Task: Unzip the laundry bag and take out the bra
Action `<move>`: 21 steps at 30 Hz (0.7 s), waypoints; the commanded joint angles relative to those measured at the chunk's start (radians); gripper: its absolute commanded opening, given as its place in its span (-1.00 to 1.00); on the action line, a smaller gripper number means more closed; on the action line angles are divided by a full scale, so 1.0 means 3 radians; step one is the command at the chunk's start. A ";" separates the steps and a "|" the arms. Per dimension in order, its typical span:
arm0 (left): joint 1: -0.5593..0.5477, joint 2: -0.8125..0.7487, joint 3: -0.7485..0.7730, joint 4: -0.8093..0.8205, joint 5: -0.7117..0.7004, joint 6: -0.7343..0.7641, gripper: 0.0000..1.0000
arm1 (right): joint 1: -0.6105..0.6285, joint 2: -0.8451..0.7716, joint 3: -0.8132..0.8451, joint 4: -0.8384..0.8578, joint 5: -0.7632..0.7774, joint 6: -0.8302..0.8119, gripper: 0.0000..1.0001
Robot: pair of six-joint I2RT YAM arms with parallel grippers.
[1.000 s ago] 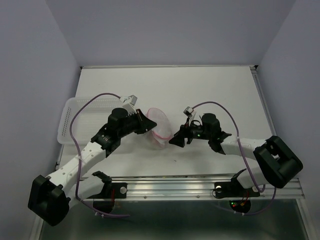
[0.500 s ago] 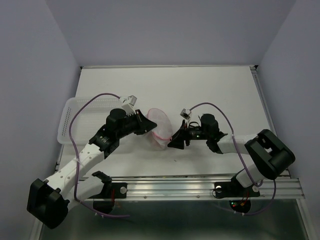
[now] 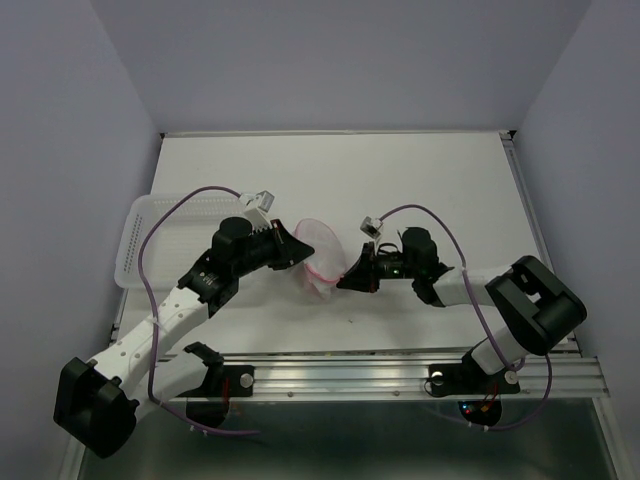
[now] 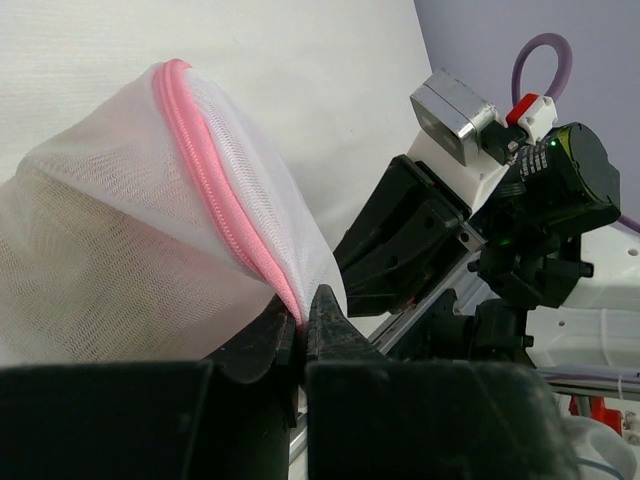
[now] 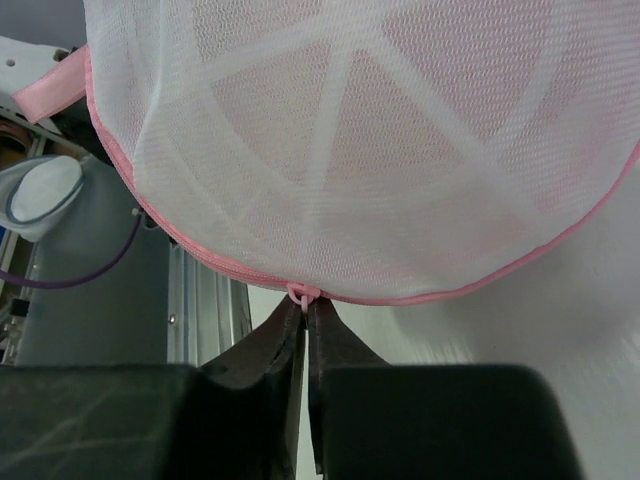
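The laundry bag (image 3: 318, 252) is a round pouch of white mesh with pink zipper trim, held up between both arms at the table's middle. My left gripper (image 3: 300, 254) is shut on its pink trim (image 4: 215, 185), pinching the rim (image 4: 303, 310). My right gripper (image 3: 346, 279) is shut on the small pink zipper pull (image 5: 304, 293) at the bag's lower rim (image 5: 305, 305). The mesh dome (image 5: 380, 130) fills the right wrist view. Only a faint pink tint shows through it, so the bra is not clearly visible.
A white plastic basket (image 3: 140, 240) lies at the table's left edge, behind the left arm. A metal rail (image 3: 400, 365) runs along the near edge, with both arm bases. The right arm's camera and cable (image 4: 460, 115) sit close beyond the bag.
My right gripper's jaws have closed, from wide open onto the zipper pull, after edging left toward the bag. The left gripper has kept its grip on the trim.
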 commanded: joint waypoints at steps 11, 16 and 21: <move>0.0011 0.0185 0.0214 0.0085 -0.0056 0.0341 -1.00 | -0.0025 -0.0699 -0.0260 -0.0475 0.0739 -0.0243 -0.99; 0.0006 0.0656 0.0445 0.0238 -0.0081 0.0536 -1.00 | -0.0025 -0.1297 -0.0291 -0.1155 0.1251 -0.0285 -0.99; 0.0006 0.1147 0.0818 0.0274 -0.0311 0.0598 -0.78 | -0.0025 -0.1492 -0.0082 -0.1865 0.1517 -0.0259 -0.98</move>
